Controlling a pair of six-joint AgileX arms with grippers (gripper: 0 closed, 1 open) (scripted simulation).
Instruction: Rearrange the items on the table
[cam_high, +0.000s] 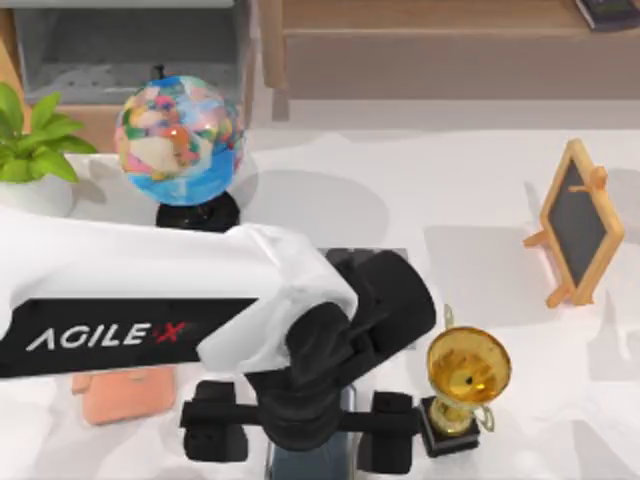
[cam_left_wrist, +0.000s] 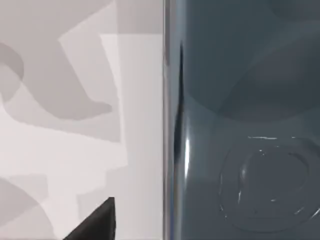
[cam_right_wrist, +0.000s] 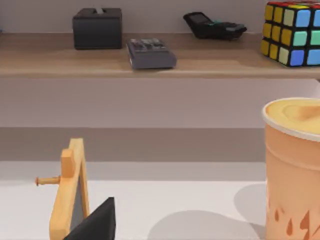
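A: Overhead view, item one: left claw (cam_high: 300, 425), low at the counter's (cam_high: 330, 200) near edge, fingers spread wide on either side of the smartphone (cam_high: 305, 458). Released, grasping nothing.

B: Phone's place?

A: Flat on the counter, mostly hidden under the wrist; a slate-grey strip shows between the fingers. Gold trophy (cam_high: 466, 385) just right of the right finger, salmon pad (cam_high: 128, 392) to the left, globe (cam_high: 180, 140) well behind.

B: Left wrist view?

A: Smartphone (cam_left_wrist: 245, 125) close up, long edge running straight through the picture, bare counter (cam_left_wrist: 75, 150) beside it. One dark fingertip (cam_left_wrist: 97, 222) stands apart from that edge.

B: Right wrist view?

A: Little easel (cam_right_wrist: 70, 190), orange cup (cam_right_wrist: 292, 170), shelf beyond with a colour cube (cam_right_wrist: 292, 32). The right claw's state I cannot tell.

B: Handling advice?

A: I'd judge: centre over the phone's width, close on the long edges, keep the right finger off the trophy.
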